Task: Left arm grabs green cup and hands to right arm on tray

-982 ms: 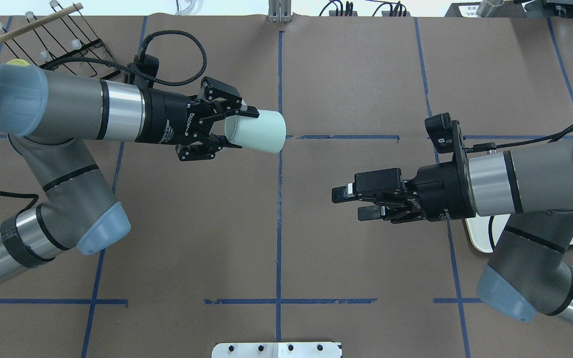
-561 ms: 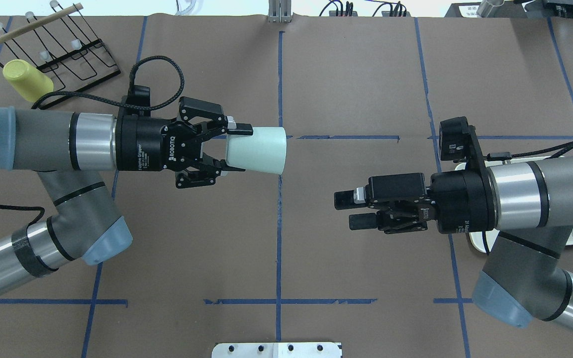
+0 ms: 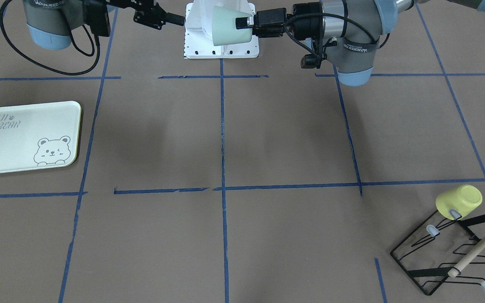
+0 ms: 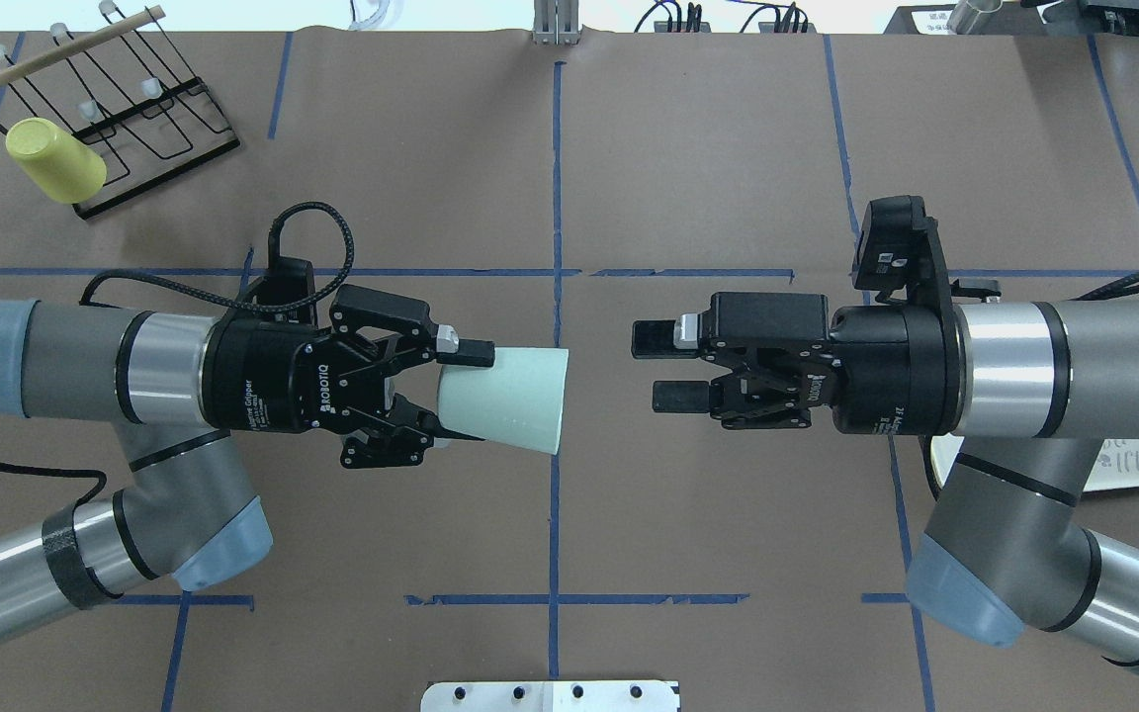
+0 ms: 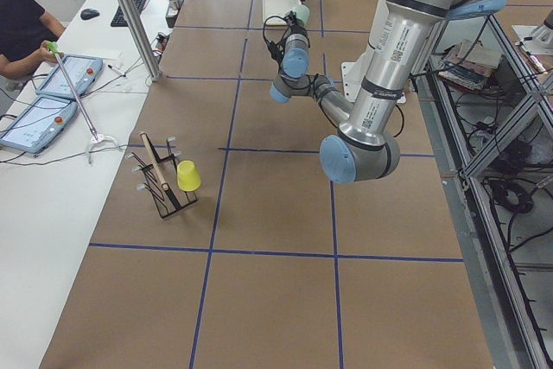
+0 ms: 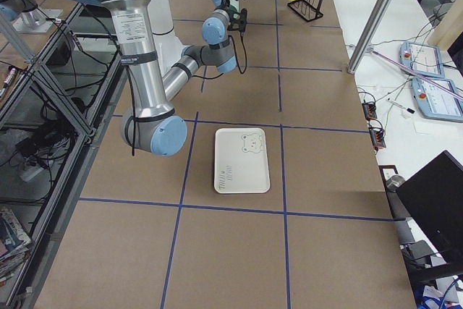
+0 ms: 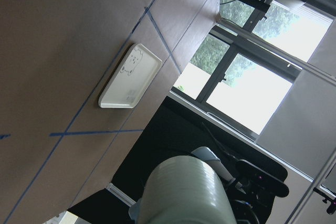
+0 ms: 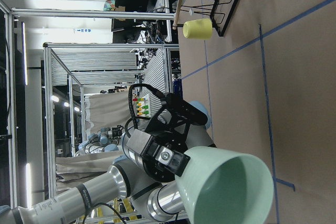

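We see the left arm [image 4: 75, 361] reaching in level over the desk [image 4: 708, 148], its hand [image 4: 459, 392] pinching the green cup [image 4: 515, 400] by the narrow bottom end. The cup lies on its side in the air, well above the desk, with its wide open mouth turned towards the right arm [image 4: 1074, 366]. The right hand [image 4: 660, 368] faces that mouth with its fingers spread, near the rim but apart from it. We find the tray [image 3: 27, 126] flat on the desk on the right arm's side, partly hidden under that arm from overhead. Far off by the left arm, a yellow cup [image 4: 53, 160] hangs tilted on a black wire rack [image 4: 159, 178]
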Robot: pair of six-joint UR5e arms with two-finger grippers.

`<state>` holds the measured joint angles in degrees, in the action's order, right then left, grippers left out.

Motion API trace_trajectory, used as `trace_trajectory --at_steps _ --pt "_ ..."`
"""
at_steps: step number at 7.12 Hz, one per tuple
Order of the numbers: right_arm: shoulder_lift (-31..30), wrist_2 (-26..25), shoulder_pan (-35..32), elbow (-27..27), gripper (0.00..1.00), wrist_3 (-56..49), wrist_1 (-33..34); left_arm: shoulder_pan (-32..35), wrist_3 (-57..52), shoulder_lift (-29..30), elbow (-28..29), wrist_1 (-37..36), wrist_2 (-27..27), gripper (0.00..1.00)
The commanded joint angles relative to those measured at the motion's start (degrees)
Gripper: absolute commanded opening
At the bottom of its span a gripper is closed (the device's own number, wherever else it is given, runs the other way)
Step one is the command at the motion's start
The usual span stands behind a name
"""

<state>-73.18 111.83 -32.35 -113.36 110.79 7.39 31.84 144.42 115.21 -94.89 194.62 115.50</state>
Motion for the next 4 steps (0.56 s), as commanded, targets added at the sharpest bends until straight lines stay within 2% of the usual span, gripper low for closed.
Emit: trace_trajectory --at_steps 1,4 --pt "1.8 -0.7 1.4 0.2 0.99 0.7 -0.1 -0.3 1.0 -0.1 0.0 3.0 -2.7 0.05" --pt "3.5 -2.8 3.4 0.2 0.99 1.1 0.0 -0.3 1.1 -0.1 0.1 3.7 -3.1 0.06"
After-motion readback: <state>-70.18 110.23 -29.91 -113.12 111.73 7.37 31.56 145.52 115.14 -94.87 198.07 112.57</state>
